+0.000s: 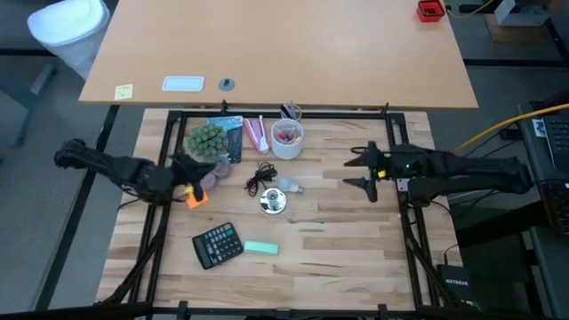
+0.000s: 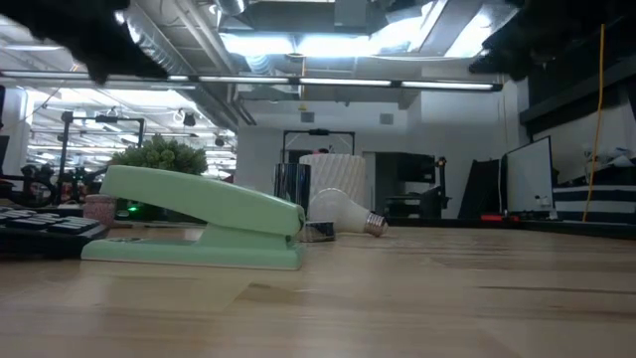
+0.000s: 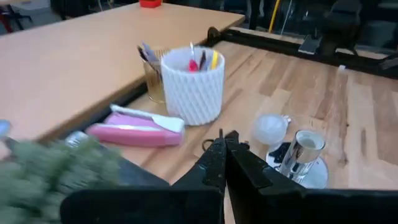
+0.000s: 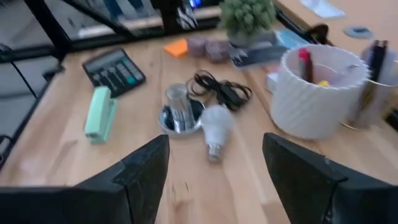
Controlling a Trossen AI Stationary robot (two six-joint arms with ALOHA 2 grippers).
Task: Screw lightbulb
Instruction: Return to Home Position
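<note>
Right tool (image 1: 367, 172) spread wide, left tool (image 3: 225, 139) pinched together; pale lightbulb (image 4: 215, 123) lying sideways, loose.

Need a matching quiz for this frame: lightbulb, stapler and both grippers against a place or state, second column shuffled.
Things:
1. lightbulb
2. stapler
3. left gripper
4. right gripper

Place or state:
A. open
B. lying on its side beside the lamp base
C. shut
D. next to the calculator

Pairs: 1-B, 2-D, 3-C, 4-A
</note>
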